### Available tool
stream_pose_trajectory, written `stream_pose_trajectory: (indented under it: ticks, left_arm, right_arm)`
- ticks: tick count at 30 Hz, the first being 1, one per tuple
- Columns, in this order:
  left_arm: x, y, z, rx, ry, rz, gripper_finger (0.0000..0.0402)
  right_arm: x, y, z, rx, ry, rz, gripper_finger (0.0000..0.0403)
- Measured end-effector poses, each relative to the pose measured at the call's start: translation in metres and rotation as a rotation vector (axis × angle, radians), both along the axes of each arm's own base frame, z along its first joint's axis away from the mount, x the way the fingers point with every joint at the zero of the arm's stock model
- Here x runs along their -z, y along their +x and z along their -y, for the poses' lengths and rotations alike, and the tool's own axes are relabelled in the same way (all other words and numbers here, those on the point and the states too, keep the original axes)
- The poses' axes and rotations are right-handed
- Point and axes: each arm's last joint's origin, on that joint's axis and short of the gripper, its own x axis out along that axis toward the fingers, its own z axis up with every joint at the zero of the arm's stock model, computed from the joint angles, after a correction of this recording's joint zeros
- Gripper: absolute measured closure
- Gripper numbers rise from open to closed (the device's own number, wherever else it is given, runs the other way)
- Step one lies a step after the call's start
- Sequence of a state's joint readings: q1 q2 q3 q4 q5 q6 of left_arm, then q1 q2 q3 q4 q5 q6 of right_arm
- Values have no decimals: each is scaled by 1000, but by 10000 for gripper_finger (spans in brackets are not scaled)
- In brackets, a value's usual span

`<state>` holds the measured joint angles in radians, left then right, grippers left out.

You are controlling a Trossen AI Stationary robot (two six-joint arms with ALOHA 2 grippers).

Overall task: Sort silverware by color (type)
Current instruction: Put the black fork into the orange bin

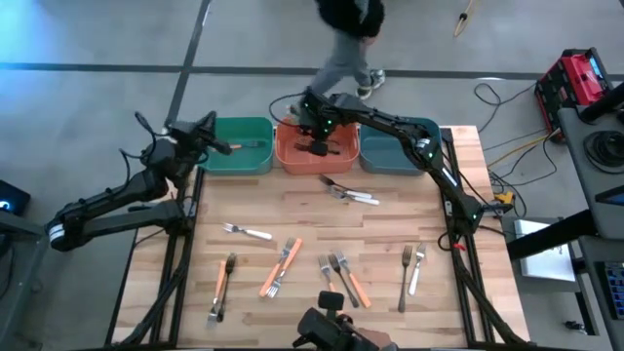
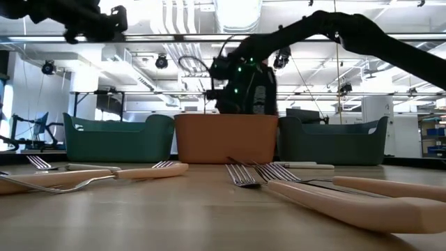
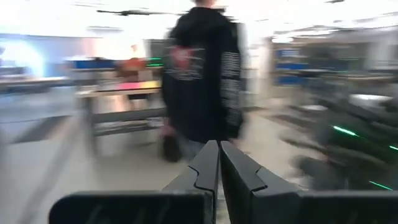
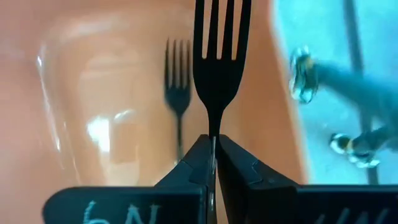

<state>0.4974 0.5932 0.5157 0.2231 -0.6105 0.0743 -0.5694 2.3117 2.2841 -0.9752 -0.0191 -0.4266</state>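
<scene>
Your right gripper (image 4: 214, 149) is clenched on a dark fork (image 4: 216, 62) whose tines point straight ahead of the fingers, with the orange bin (image 1: 317, 161) directly below it for the drop.

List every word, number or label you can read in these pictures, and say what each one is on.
"6N" or "N9", handwritten in white on the right gripper body in the right wrist view; which way up it reads is unclear.
Print on the back and sleeve of the person's dark hoodie: too blurred to read.
Red case on the floor: any marking too small to read.
Bins, forks and table: no text visible.
</scene>
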Motion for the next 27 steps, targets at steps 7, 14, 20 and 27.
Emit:
stream_pose_trajectory:
  ticks: [7,14,20,27]
  left_arm:
    - [7,18,-13,165,-85,2,401]
    - [2,26,-18,167,-100,-13,401]
    - [-3,28,-19,164,-108,-59,401]
    - [-9,28,-19,158,-128,-99,401]
  right_arm:
    - [-24,2,0,-8,-42,60,394]
    - [-15,2,-1,-48,-4,26,394]
    - [5,4,0,-47,43,-25,394]
    - [26,7,2,-33,70,-71,394]
